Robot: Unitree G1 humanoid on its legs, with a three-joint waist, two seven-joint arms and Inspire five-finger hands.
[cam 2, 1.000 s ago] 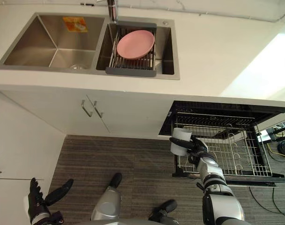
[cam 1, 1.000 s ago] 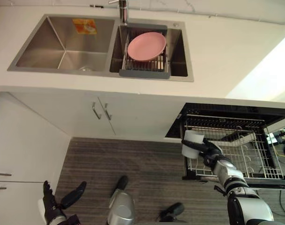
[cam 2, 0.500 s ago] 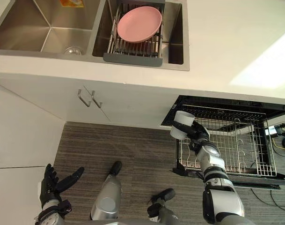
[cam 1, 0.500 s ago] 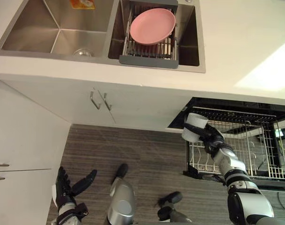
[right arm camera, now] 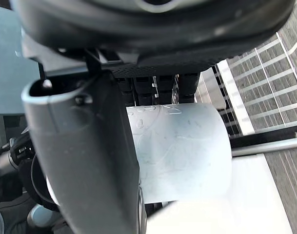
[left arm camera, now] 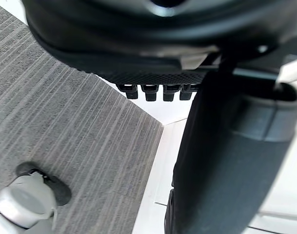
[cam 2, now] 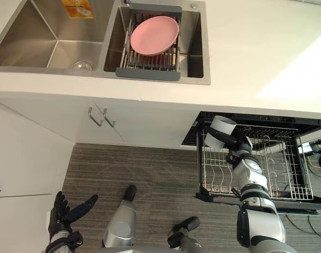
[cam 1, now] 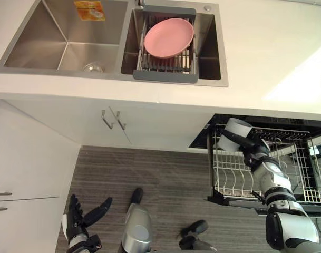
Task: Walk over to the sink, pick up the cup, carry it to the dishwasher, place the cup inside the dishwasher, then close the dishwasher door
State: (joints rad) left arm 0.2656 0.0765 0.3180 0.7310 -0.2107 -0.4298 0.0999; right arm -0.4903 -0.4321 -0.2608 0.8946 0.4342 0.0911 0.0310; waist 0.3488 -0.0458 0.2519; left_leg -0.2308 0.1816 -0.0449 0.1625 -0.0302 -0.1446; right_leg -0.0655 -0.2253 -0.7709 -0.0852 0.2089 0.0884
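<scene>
The cup is plain white, the right hand black, the plate pink. The sink is silver-grey with an orange sticker; the counter is white. The floor is grey, finely striped

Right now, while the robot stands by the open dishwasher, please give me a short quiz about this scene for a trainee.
1. True or false: the right hand is holding the cup.
2. Where does the pink plate lie? A: in the dishwasher. B: in the rack in the sink. C: on the floor.
3. Fill in the word: the left hand is ____ (open or shut).
Key: 1 true; 2 B; 3 open.
</scene>
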